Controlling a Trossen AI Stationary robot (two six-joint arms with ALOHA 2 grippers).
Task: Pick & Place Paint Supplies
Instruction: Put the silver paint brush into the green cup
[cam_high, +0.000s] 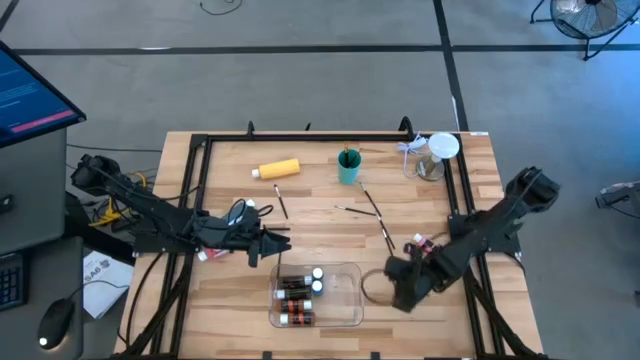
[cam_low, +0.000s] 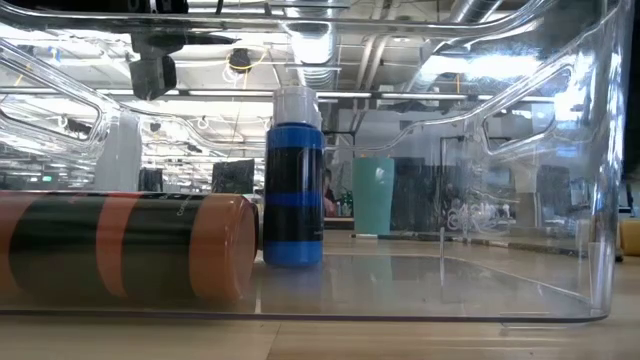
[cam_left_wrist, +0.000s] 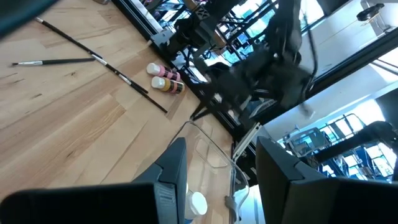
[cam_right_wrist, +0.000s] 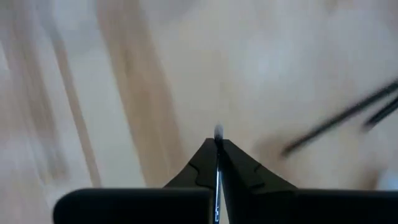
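Observation:
My right gripper (cam_high: 398, 295) hangs over the table's near right, beside the clear tray (cam_high: 352, 310), shut on a thin paint brush (cam_right_wrist: 217, 132). My left gripper (cam_high: 275, 243) hovers open at the tray's far left corner with nothing between its fingers (cam_left_wrist: 171, 174). Several small bottles (cam_high: 295, 295) lie in the tray, and a blue one (cam_low: 293, 180) stands upright there. Loose brushes (cam_high: 375, 215), two small bottles (cam_high: 420, 245) and a yellow bottle (cam_high: 278, 169) lie on the table. My right gripper pinches the thin brush between its two fingertips; only a pale end (cam_right_wrist: 217, 130) shows past them, and the fingers hide the rest. The fingers come from above, pointing steeply down. Which part of the brush they have, I cannot tell.
A teal cup (cam_high: 348, 165) with brushes in it stands at the far middle, and a clear jar with a white lid (cam_high: 438, 152) at the far right. A black frame (cam_high: 300, 137) runs along the table's far edge and sides.

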